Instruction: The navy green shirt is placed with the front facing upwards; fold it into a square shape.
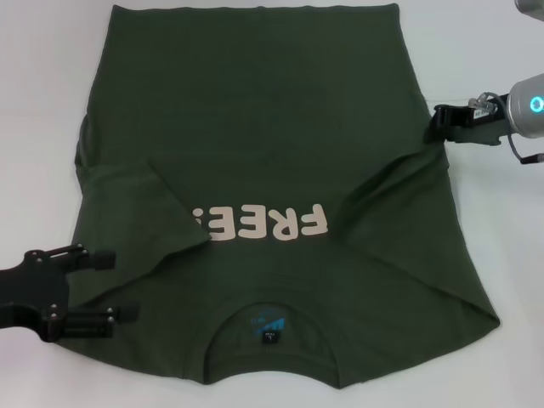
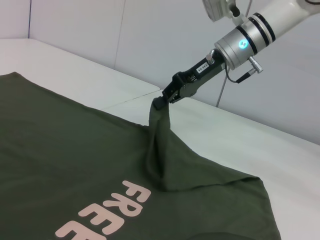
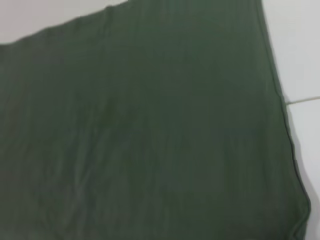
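**Right tool pinches the shirt's side edge while the left one waits at the near corner**

Right tool (image 1: 439,124) is closed on a pinch of cloth at the right side edge of the navy green shirt (image 1: 255,110); the left wrist view shows the fabric drawn up into a peak under its tips, with a ridge running down from it toward the chest lettering (image 1: 259,223). That grip looks meant to lay the right sleeve inward over the shirt, which would narrow the garment toward a square. The left tool (image 1: 104,287) hovers at the near left, its two fingers spread apart with cloth of the shoulder area lying under them; it grips nothing that I can see.

The shirt lies face up on the white desk (image 1: 42,85), collar (image 1: 268,327) on the near side and hem at the far side. The left sleeve (image 1: 170,217) is already turned in over the chest, covering the end of the lettering, so the left side reads as done and the right side as the step in hand.

For room: bare desk runs along the right of the shirt and beyond the far hem, so the right arm has open space to lift and swing leftward. The near edge of the shirt comes close to the lower border of the head view, leaving little margin there. The right hem corner lies flat, as the right wrist view shows, and may drag or bunch if the lift is too low.
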You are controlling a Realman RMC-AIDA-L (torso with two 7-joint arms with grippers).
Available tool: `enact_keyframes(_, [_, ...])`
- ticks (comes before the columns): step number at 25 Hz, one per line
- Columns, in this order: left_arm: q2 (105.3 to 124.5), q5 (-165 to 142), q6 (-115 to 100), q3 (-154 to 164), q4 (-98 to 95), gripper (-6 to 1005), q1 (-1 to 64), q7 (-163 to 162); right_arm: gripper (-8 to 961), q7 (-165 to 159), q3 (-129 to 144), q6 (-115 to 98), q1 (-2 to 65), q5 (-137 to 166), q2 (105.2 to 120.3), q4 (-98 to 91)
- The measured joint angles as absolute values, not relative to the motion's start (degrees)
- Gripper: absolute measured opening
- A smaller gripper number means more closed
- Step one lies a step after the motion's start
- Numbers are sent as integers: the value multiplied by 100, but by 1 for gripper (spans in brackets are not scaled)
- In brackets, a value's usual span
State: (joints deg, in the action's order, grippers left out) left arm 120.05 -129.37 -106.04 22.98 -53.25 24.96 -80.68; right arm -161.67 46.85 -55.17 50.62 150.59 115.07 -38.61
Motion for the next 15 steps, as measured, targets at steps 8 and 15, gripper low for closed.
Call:
enact_keyframes(8, [12005, -12938, -10518, 2305, -5236, 822, 2481, -8068, 133, -15787, 4678, -5104, 4879, 14248, 11504, -3552])
enact_keyframes(15, [12005, -12938, -10519, 2296, -5205, 820, 2491, -8068, 165, -15184, 4675, -5107, 4576, 13294, 11490, -3550])
